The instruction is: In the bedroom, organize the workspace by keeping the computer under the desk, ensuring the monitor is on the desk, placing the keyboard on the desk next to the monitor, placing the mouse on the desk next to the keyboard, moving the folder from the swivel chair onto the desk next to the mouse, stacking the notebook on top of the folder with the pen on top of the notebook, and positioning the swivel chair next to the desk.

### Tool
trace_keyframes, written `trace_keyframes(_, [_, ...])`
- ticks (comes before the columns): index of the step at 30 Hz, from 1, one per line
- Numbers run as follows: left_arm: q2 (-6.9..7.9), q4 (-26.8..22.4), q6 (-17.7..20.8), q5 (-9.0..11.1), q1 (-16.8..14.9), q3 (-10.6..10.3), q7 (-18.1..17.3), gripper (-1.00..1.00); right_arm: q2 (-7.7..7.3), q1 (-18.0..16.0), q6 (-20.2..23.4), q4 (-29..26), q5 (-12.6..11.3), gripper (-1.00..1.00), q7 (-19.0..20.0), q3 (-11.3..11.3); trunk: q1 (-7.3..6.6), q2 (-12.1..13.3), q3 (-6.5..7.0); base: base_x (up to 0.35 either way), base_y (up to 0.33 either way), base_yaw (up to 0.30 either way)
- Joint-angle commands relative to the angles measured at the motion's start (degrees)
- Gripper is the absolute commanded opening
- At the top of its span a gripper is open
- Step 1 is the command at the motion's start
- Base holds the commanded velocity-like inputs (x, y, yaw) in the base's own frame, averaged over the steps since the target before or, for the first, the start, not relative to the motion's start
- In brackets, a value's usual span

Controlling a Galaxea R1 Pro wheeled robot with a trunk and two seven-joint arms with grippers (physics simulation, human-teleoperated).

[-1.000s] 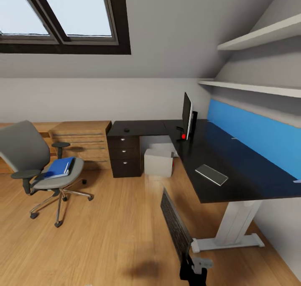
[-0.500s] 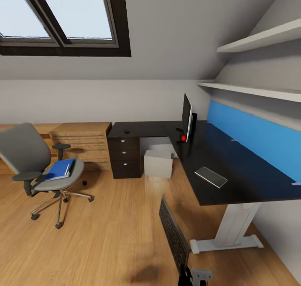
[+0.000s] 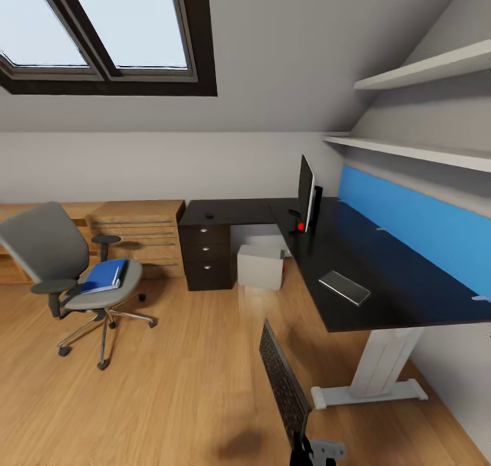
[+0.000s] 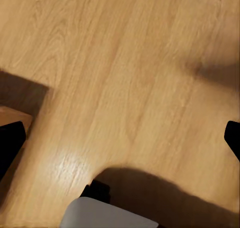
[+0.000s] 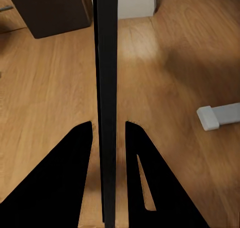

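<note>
Presently the keyboard (image 3: 285, 379) is clamped on edge between the fingers of the right gripper (image 5: 109, 130), long axis pointing fwd toward the drawer unit. The desk (image 3: 382, 282) lies ahead & to the right, so the right arm is better placed. Left gripper (image 4: 120, 138) is seen spread wide over bare floor, holding nothing

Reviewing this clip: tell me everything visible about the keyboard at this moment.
The keyboard is a slim, long board with black keys. It is off the desk, held up in the air above the wooden floor by the right gripper, which is shut on one short end. It stands tilted on edge, its key face showing in the head view; the right wrist view sees it edge-on as a thin dark strip between the two fingers. Nothing else touches it.
</note>
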Motion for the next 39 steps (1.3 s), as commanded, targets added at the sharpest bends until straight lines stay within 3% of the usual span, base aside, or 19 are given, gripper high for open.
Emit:
trace_keyframes(1, [0.02, -0.1, 0.1, 0.4, 0.0, -0.2, 0.3, 1.00, -0.02, -0.1, -0.2, 0.0, -0.5, -1.00, -0.2, 0.5, -0.25, 0.4, 0.12, -0.244, 0.187, 0.000])
trace_keyframes(4, [-0.05, -0.1, -0.1, 0.4, 0.0, -0.2, 0.5, 1.00, -0.02, -0.1, -0.2, 0.0, -0.5, -1.00, -0.2, 0.5, -0.91, 1.6, 0.66, -0.133, 0.106, 0.000])
trace_keyframes(14, [-0.07, 0.0, -0.3, 0.3, 0.0, -0.2, 0.2, 1.00, -0.02, -0.1, -0.2, 0.1, -0.5, -1.00, 0.0, 0.5, -0.91, 1.6, 0.66, 0.008, 0.010, 0.000])
trace_keyframes(39, [-0.05, 0.1, -0.5, 0.3, 0.0, -0.2, 0.3, 1.00, 0.15, -0.1, -0.2, 0.1, -0.6, -1.00, 0.0, 0.5, -0.91, 1.6, 0.66, 0.293, 0.000, 0.035])
